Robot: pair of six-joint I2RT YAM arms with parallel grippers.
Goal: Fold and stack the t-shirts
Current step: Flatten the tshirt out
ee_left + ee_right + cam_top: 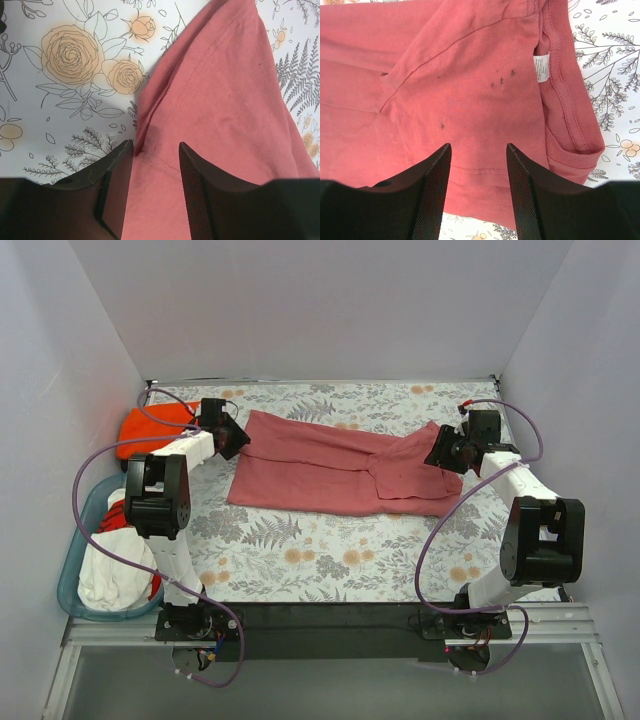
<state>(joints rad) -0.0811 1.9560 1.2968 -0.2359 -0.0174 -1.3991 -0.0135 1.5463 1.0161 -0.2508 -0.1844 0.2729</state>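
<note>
Rose-red t-shirt (330, 468) lies under parted left fingers (116, 192) and parted right fingers (431, 197); orange t-shirt (142, 430), blue basket (68, 562) nearby.

Bright, even overhead light; soft faint shadows; wrist views sharp.

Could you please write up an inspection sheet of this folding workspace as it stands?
Surface: floral tablecloth, flat, covers the table.
Job's things: rose-red t-shirt lies across the middle, apparently folded lengthwise; orange t-shirt is folded flat at the far left corner; no black shirt seen.
Clutter: blue bin at the left edge, holding white cloth.
Grippers: left gripper open, over the rose-red shirt's left end; right gripper open, over its collar end.
Cables: purple cables loop beside both arms.
Surroundings: white walls on three sides.
</note>
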